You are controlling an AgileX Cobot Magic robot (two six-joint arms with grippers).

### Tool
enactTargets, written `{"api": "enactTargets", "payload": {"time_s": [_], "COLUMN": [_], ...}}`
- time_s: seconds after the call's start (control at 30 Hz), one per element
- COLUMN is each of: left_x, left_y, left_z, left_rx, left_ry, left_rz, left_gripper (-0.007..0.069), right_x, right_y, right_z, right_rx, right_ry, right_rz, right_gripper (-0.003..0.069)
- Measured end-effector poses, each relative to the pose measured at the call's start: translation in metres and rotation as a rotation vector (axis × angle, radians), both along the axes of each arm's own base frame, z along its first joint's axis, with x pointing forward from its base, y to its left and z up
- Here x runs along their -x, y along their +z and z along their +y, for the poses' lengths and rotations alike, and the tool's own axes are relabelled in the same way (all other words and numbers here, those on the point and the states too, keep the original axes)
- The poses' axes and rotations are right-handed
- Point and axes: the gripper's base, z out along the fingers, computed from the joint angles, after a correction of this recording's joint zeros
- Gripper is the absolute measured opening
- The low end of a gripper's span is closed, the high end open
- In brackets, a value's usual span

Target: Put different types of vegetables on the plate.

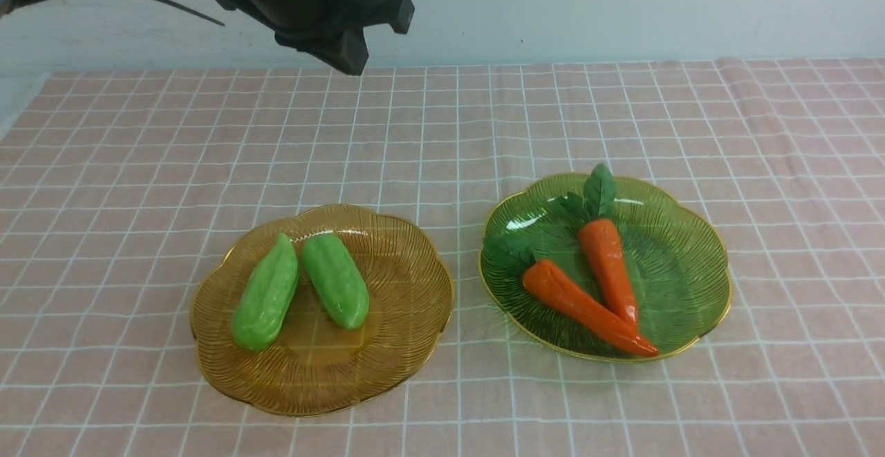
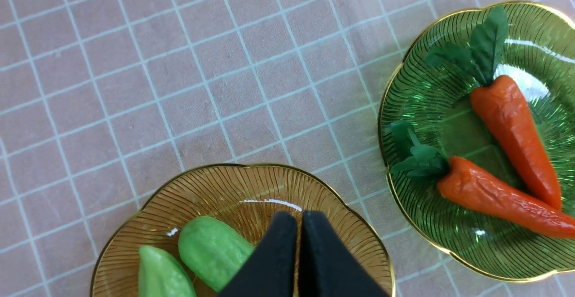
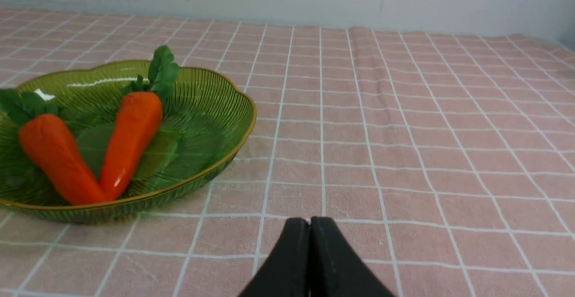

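Note:
Two light-green bumpy gourds (image 1: 266, 293) (image 1: 334, 279) lie side by side on an amber glass plate (image 1: 401, 291). Two orange carrots (image 1: 584, 307) (image 1: 608, 269) with dark green tops lie on a green glass plate (image 1: 681, 263) to its right, their tips crossing. My left gripper (image 2: 298, 218) is shut and empty, high above the amber plate's far side, with the gourds (image 2: 211, 250) well below its tips. In the right wrist view my right gripper (image 3: 310, 223) is shut and empty, low over the cloth to the right of the green plate (image 3: 202, 121). It is out of the front view.
A pink cloth with a white grid (image 1: 449, 125) covers the table up to a pale wall at the back. The left arm's black body (image 1: 311, 1) hangs over the far left of the cloth. A crease in the cloth (image 3: 359, 63) runs toward the wall.

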Motion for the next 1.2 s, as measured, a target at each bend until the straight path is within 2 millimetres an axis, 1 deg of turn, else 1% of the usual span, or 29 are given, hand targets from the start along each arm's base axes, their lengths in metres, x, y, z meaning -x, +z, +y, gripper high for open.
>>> {"api": "enactTargets", "payload": {"time_s": [0.17,0.27,0.3,0.33,0.37,0.4,0.43,0.47,0.53,0.57,0.6,0.63,0.67,0.7,0.73,0.8,0.83,0.87,0.9,0.93,0.97,1.0,1.03,1.13,1.17,1.2], "left_x": [0.018,0.04,0.048,0.06,0.062,0.083,0.083,0.102,0.13,0.133,0.158,0.164,0.182,0.187,0.201,0.218,0.226,0.236,0.236,0.249,0.255,0.257,0.265,0.275,0.281,0.284], "left_y": [0.015,0.022,0.02,0.02,0.02,0.021,0.018,0.015,0.012,0.011,0.001,-0.006,-0.016,-0.015,-0.028,-0.043,-0.046,-0.058,-0.058,-0.068,-0.073,-0.074,-0.079,-0.091,-0.099,-0.103], "left_z": [0.004,0.011,0.013,0.018,0.019,0.028,0.028,0.037,0.048,0.049,0.059,0.061,0.066,0.068,0.071,0.077,0.08,0.085,0.085,0.091,0.094,0.095,0.098,0.102,0.104,0.105], "left_rx": [0.026,0.027,0.018,0.004,0.001,-0.02,-0.026,-0.047,-0.063,-0.065,-0.074,-0.074,-0.044,-0.033,0.029,0.132,0.167,0.21,0.221,0.253,0.267,0.268,0.281,0.285,0.285,0.283], "left_ry": [-0.017,-0.029,-0.035,-0.042,-0.044,-0.05,-0.051,-0.05,-0.05,-0.049,-0.049,-0.049,-0.044,-0.042,-0.027,0.012,0.026,0.053,0.058,0.077,0.084,0.085,0.089,0.091,0.091,0.09], "left_rz": [-0.019,-0.015,-0.003,0.004,0.005,0.005,0.014,0.024,0.027,0.029,0.046,0.056,0.024,0.003,-0.074,-0.227,-0.287,-0.355,-0.376,-0.438,-0.47,-0.475,-0.502,-0.506,-0.504,-0.5], "left_gripper": [-0.0003,-0.0003,-0.0003,-0.0003,-0.0003,-0.0003,-0.0003,-0.0003,-0.0003,-0.0003,-0.0003,-0.0003,-0.0003,-0.0003,-0.0003,-0.0003,-0.0003,-0.0003,-0.0003,-0.0003,-0.0003,-0.0003,-0.0003,-0.0003,-0.0003,-0.0003], "right_x": [0.0,0.0,0.0,0.0,0.0,0.0,0.0,0.0,0.0,0.0,0.0,0.0,0.0,0.0,0.0,0.0,0.0,0.0,0.0,0.0,0.0,0.0,0.0,0.0,0.0,0.0], "right_y": [-0.001,-0.001,-0.001,-0.001,-0.001,-0.001,-0.001,-0.001,-0.001,-0.001,-0.001,-0.001,-0.001,-0.001,-0.001,-0.001,-0.001,-0.001,-0.001,-0.001,-0.001,-0.001,-0.001,-0.001,-0.001,-0.001], "right_z": [0.0,0.0,0.0,0.0,0.0,0.0,0.0,0.0,0.0,0.0,0.0,0.0,0.0,0.0,0.0,0.0,0.0,0.0,0.0,0.0,0.0,0.0,0.0,0.0,0.0,0.0], "right_rx": [-0.014,-0.015,-0.015,-0.015,-0.015,-0.016,-0.016,-0.016,-0.016,-0.016,-0.016,-0.016,-0.016,-0.016,-0.016,-0.017,-0.017,-0.017,-0.017,-0.017,-0.018,-0.018,-0.018,-0.018,-0.018,-0.018], "right_ry": [-0.002,-0.002,-0.002,-0.002,-0.002,-0.002,-0.002,-0.003,-0.003,-0.003,-0.003,-0.003,-0.003,-0.003,-0.003,-0.003,-0.003,-0.003,-0.003,-0.003,-0.003,-0.003,-0.003,-0.003,-0.003,-0.003], "right_rz": [0.008,0.008,0.008,0.008,0.008,0.009,0.009,0.009,0.009,0.009,0.009,0.009,0.01,0.01,0.01,0.01,0.01,0.01,0.01,0.01,0.01,0.01,0.01,0.011,0.011,0.011], "right_gripper": [-0.0015,-0.0015,-0.0015,-0.0015,-0.0015,-0.0015,-0.0015,-0.0015,-0.0015,-0.0015,-0.0015,-0.0015,-0.0015,-0.0015,-0.0015,-0.0015,-0.0015,-0.0015,-0.0015,-0.0015,-0.0015,-0.0015,-0.0015,-0.0015,-0.0015,-0.0015]}}
